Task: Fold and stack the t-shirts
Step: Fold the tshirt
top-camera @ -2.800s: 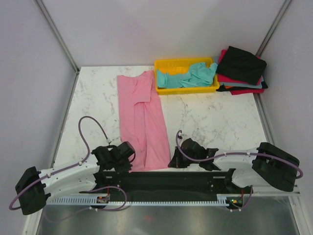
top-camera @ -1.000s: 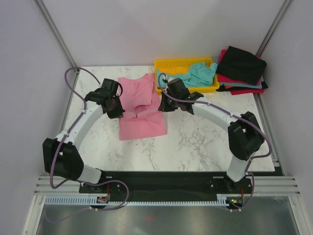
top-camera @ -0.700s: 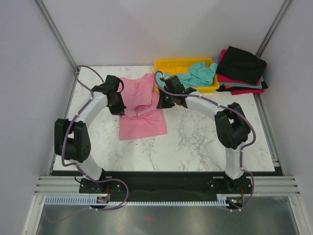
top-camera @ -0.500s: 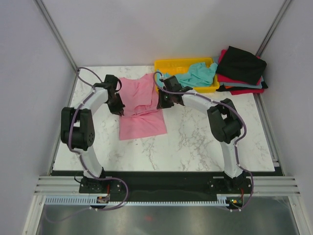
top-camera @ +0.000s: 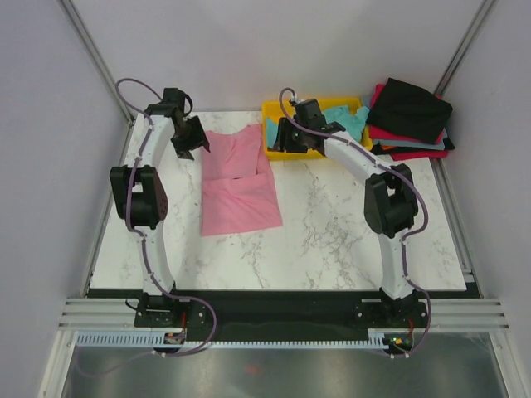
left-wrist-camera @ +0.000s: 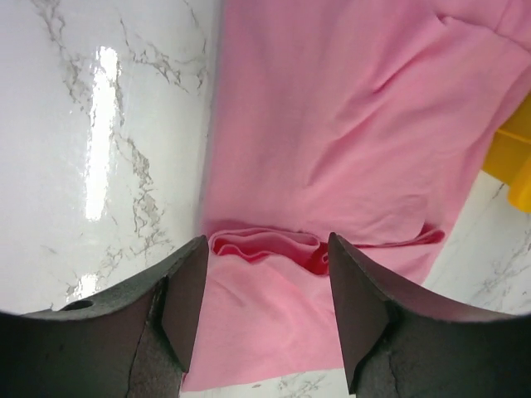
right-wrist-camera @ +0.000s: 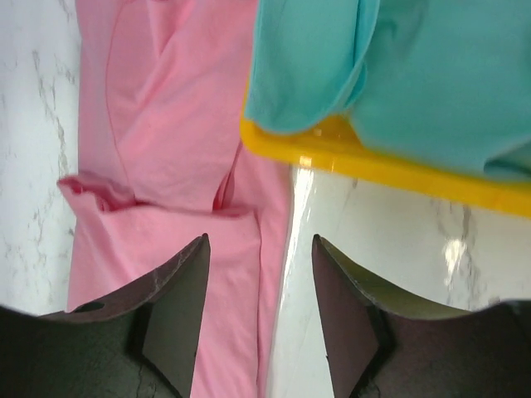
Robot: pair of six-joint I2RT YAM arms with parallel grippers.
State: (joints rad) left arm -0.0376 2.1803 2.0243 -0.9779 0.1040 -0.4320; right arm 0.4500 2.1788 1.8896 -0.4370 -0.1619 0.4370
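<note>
— Where's the pink tee?
— Flat on the table, just left of the tray, its near part doubled over itself.
— Left gripper?
— Above the tee's far left side, jaws apart, nothing in them.
— Right gripper?
— Spread and empty too, over the tray's left rim. The teal tee lies in the tray; the black tee tops the far-right pile.

A yellow plastic tray sits at twelve o'clock on the white, grey-veined marble worktop, close to its far edge, long side running across. Pale lilac walls close in the back and both sides. Metal posts slant up at eleven and one o'clock.
</note>
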